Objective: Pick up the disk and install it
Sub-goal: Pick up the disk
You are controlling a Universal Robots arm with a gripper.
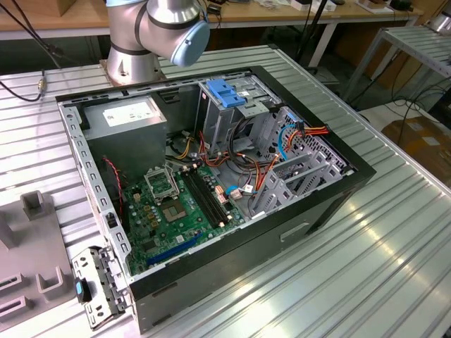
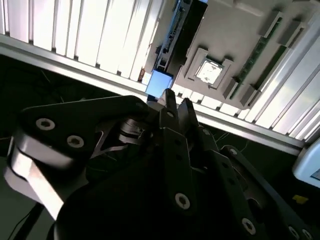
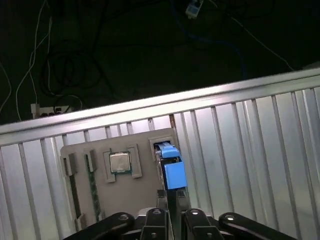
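The disk (image 3: 174, 172) stands on edge in a corner slot of a grey fixture plate (image 3: 145, 192), its bright blue handle end facing my gripper. In the second wrist view the same blue end of the disk (image 2: 160, 82) sits just beyond my fingertips, and its dark body runs away over the plate. My gripper (image 3: 170, 197) hangs above the disk, in line with it and apart from it. Its black fingers are drawn together with nothing between them, as the gripper (image 2: 176, 100) also appears in the second wrist view.
The open computer case (image 1: 320, 204) lies on the ribbed metal table, with a tall grey drive cage (image 1: 222, 123) topped by a blue bracket (image 1: 227, 91). The arm's base (image 1: 151, 35) stands behind it. The fixture plate (image 1: 28, 246) also carries a processor chip (image 3: 120, 162). The table's edge (image 3: 150, 106) runs close by.
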